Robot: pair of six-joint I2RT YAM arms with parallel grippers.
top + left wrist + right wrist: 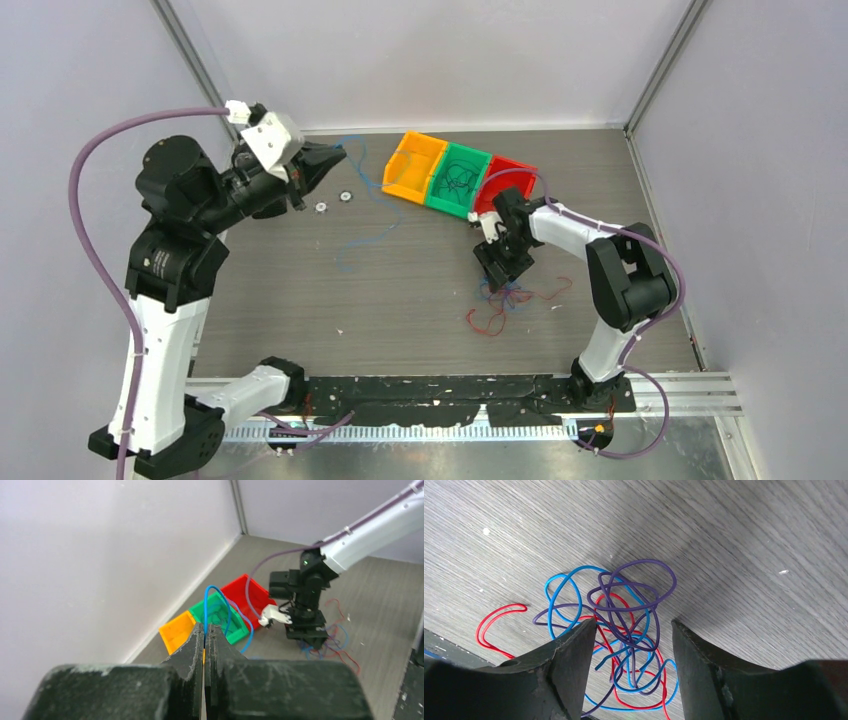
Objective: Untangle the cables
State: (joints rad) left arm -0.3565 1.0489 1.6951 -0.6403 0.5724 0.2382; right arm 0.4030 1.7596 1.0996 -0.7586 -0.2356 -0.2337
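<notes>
A tangle of thin red, blue and purple cables lies on the table under my right gripper, whose jaws stand open over the knot, one each side. In the top view the tangle lies just below the right gripper. My left gripper is raised at the back left, shut on a blue cable that loops up from its fingertips and trails down to the table. The green bin holds dark wires.
Orange, green and red bins stand in a row at the back centre. Two small round discs lie near the left gripper. Walls enclose the table on three sides.
</notes>
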